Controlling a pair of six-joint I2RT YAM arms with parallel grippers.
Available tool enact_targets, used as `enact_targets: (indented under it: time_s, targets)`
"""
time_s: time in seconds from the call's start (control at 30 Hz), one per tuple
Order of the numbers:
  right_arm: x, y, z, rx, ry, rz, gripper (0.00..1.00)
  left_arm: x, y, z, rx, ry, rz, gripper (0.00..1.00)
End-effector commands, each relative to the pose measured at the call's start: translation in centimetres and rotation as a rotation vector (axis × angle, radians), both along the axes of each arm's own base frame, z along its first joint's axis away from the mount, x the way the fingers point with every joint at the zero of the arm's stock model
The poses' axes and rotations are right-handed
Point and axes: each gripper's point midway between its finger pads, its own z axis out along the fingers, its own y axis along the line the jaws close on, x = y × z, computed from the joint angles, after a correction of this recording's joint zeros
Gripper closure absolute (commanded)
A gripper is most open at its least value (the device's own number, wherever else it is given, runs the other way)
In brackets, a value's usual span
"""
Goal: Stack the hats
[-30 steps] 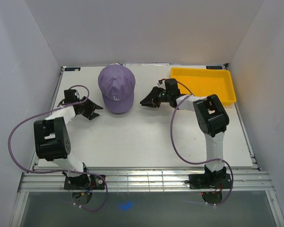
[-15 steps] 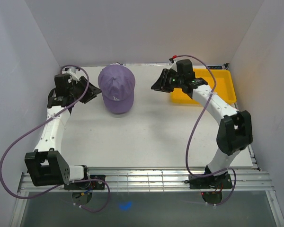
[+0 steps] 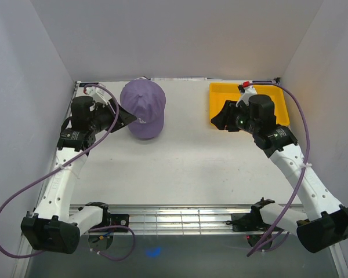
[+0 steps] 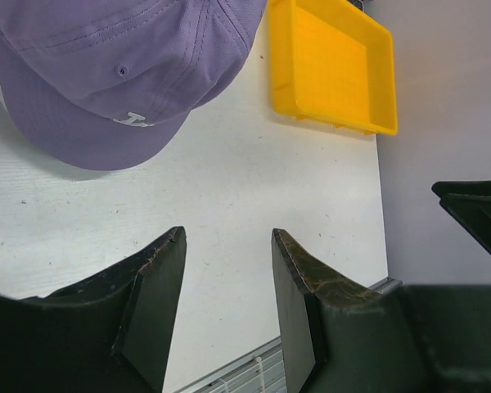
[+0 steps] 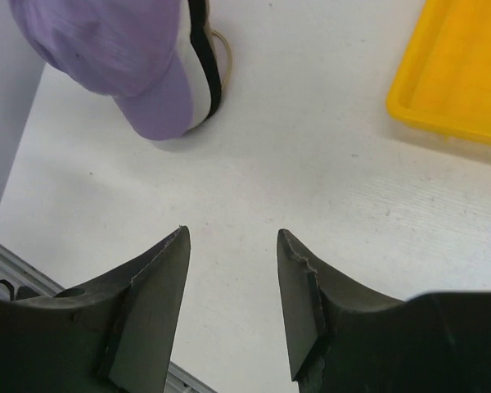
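A purple cap [image 3: 142, 107] lies at the back middle of the table, brim toward me. It also shows in the left wrist view [image 4: 123, 74] and the right wrist view [image 5: 114, 49]. In the right wrist view, white and black brim edges [image 5: 203, 65] show under its purple brim; the other hats are hidden. My left gripper [image 3: 126, 116] is open and empty, raised just left of the cap; in its wrist view [image 4: 227, 233] bare table lies between the jaws. My right gripper [image 3: 216, 120] is open and empty, raised well right of the cap by the tray; its wrist view [image 5: 231, 232] shows the same.
A yellow tray [image 3: 281, 95] sits at the back right, partly behind my right arm; it also shows in the left wrist view [image 4: 331, 70] and the right wrist view [image 5: 458, 74]. White walls close in the table on the left, back and right. A metal rail runs along the near edge.
Both arms have risen and stretched out. The right gripper has drawn back from the cap toward the tray. The left gripper stays near the cap's left side. The cap has not moved.
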Motion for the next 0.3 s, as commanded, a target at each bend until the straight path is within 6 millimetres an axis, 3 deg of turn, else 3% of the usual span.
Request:
enact_targets:
  time_s: [0.0,0.27]
  targets:
    - [-1.26,-2.03,-3.06,-0.093,0.04,-0.043,0.47,-0.97,0.58,-0.3,0.048,-0.011,0.002,0.43]
    - [-1.72,-2.23,-2.74,-0.067,-0.007,-0.049,0.47,-1.21,0.53,-0.19,0.049,-0.017,-0.006,0.43]
